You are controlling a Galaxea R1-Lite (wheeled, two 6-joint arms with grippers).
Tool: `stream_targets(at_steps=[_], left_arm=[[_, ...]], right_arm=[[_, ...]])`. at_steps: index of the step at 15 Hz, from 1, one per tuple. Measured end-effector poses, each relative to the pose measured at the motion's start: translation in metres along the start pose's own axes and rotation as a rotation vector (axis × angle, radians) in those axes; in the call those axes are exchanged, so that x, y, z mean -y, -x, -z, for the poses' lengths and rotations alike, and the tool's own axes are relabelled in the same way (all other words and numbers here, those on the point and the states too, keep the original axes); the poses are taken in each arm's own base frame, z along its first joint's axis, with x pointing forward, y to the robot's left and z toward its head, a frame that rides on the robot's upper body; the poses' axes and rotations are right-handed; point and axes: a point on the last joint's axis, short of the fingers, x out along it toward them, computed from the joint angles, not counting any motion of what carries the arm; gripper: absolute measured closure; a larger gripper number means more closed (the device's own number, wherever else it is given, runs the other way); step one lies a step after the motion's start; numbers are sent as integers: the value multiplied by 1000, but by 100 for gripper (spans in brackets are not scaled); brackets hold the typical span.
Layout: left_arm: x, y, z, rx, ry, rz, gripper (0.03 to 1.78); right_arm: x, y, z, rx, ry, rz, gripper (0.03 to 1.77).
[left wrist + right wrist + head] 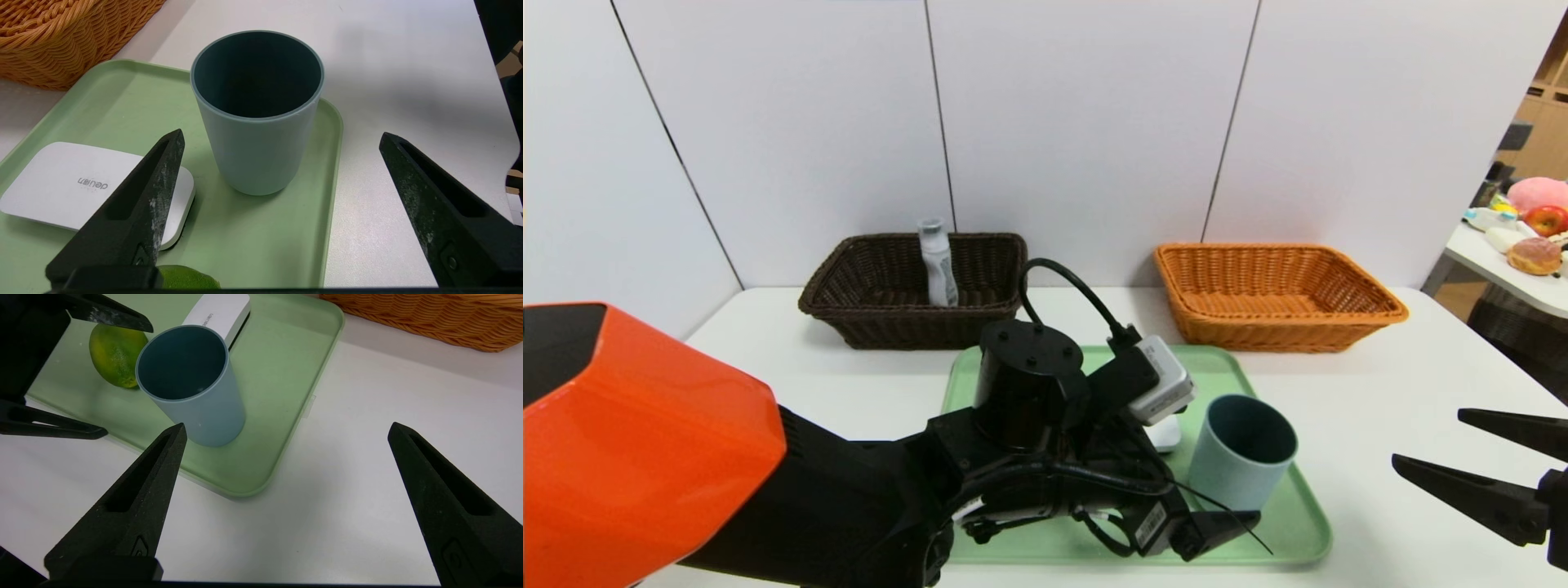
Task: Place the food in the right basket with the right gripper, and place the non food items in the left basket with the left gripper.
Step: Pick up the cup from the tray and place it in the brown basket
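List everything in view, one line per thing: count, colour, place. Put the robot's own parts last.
tray: 1, light green, table centre in front of the baskets.
cup: 1, blue-grey, upright on the tray's right side, empty.
white box: 1, white, lying flat on the tray beside the cup.
green fruit: 1, green-yellow, on the tray beyond the cup in the right wrist view.
left basket: 1, dark brown wicker, back left of the table.
bottle: 1, clear grey, standing in the left basket.
right basket: 1, orange wicker, back right, nothing visible inside.
table: 1, white.
side table items: several, mixed colours, far right background.
left gripper: 1, black, open, over the tray facing the cup.
right gripper: 1, black, open, above the table right of the tray.
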Motion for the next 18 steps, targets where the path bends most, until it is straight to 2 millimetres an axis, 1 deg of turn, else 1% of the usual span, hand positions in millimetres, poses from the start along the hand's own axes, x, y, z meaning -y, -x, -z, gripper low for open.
stream_targets(at_steps=[6, 11, 18], left_arm=[[-2, -18, 8, -8, -17, 9, 12], [-3, -31, 9, 1, -22, 17, 12], [-2, -57, 8, 22, -34, 21, 12]], right_arm=[[0, 0, 0, 0, 0, 0, 10], [0, 1, 0, 1, -2, 5, 10], [1, 1, 0, 4, -4, 12, 10]])
